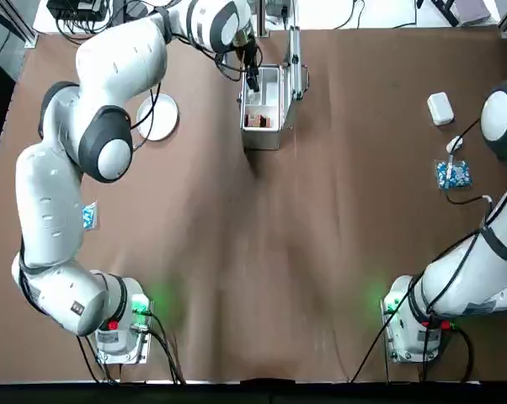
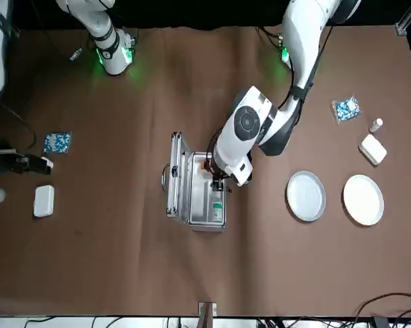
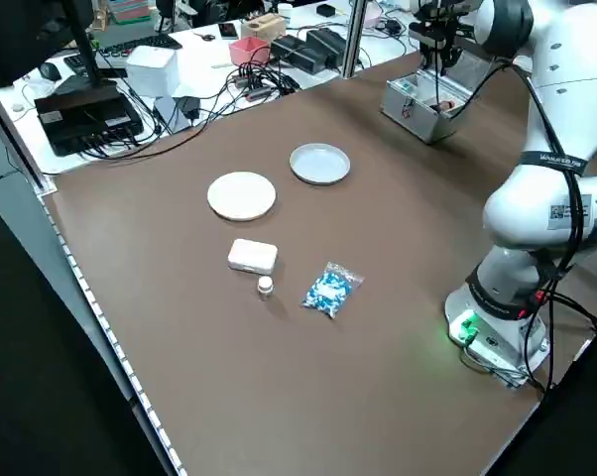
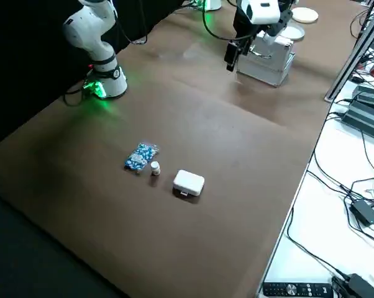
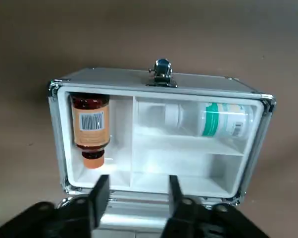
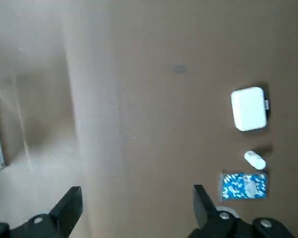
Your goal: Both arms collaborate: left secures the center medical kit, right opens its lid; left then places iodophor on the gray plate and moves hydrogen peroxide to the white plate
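Our left end effector [image 5: 134, 191] hangs open and empty just above the open medical kit [image 1: 264, 108] mid-counter. Right end effector [image 6: 134, 208] idles wide open, well aside. Inside the kit lies the brown iodophor bottle [image 5: 91, 126]: rigid, light, likely slick; we'd pinch it across its labelled body.

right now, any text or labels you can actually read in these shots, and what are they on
No wording is legible in any view.
Brown bottle in the medical kit: orange label with a barcode, digits too small.
White bottle in the kit: teal-banded label, print blurred.
Left arm's sticker: too small to read.
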Controlling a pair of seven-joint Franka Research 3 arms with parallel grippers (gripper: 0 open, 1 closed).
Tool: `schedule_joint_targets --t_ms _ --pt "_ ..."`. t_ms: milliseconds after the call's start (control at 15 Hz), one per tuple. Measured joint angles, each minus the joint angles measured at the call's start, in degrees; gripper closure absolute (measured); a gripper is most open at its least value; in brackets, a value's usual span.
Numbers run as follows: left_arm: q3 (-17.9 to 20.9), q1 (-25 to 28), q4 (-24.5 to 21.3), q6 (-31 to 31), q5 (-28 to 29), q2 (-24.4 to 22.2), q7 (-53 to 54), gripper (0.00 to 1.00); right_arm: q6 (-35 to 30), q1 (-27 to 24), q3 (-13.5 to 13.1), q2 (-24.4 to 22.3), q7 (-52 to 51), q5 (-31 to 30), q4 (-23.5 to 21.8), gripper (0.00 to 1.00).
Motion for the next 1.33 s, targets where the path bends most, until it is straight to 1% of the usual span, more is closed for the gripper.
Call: schedule_joint_targets --t_ms 67,133,267,400,467,600,800,1333 --pt "0.0 -0.1 0.1 0.1 0.0 0.0 0.0 0.49 0.0 0.0 0.0 -1.1 0.0 -0.8 -1.2 0.01" --pt "0.0 -0.1 0.1 0.1 0.0 0.0 0.0 0.49 0.9 0.0 0.0 -2.7 0.0 -1.5 -3.1 0.01" --pt "0.0 -0.3 0.2 0.2 0.0 0.1 0.0 0.56 4.6 0.0 0.0 -7.0 0.0 -2.0 -9.2 0.01" --pt "0.0 -0.6 0.2 0.2 0.0 0.4 0.0 0.56 6.2 -0.1 0.0 -11.4 0.0 -2.2 -14.9 0.01" --pt "0.0 -0.9 0.2 0.2 0.0 0.6 0.0 0.56 6.4 -0.1 0.0 -13.0 0.0 -2.3 -16.7 0.01" --pt "0.0 -1.3 0.2 0.6 0.0 1.4 0.0 0.55 6.9 -0.1 0.0 -15.3 0.0 -2.3 -18.9 0.01" --pt "0.0 -1.7 0.2 0.9 0.0 2.0 -0.1 0.52 6.9 -0.1 0.1 -15.4 0.0 -2.3 -19.0 0.01" --pt "0.2 -3.8 0.2 5.3 0.0 4.3 -1.7 0.51 6.9 -0.1 0.2 -15.4 0.0 -2.4 -19.3 0.01"
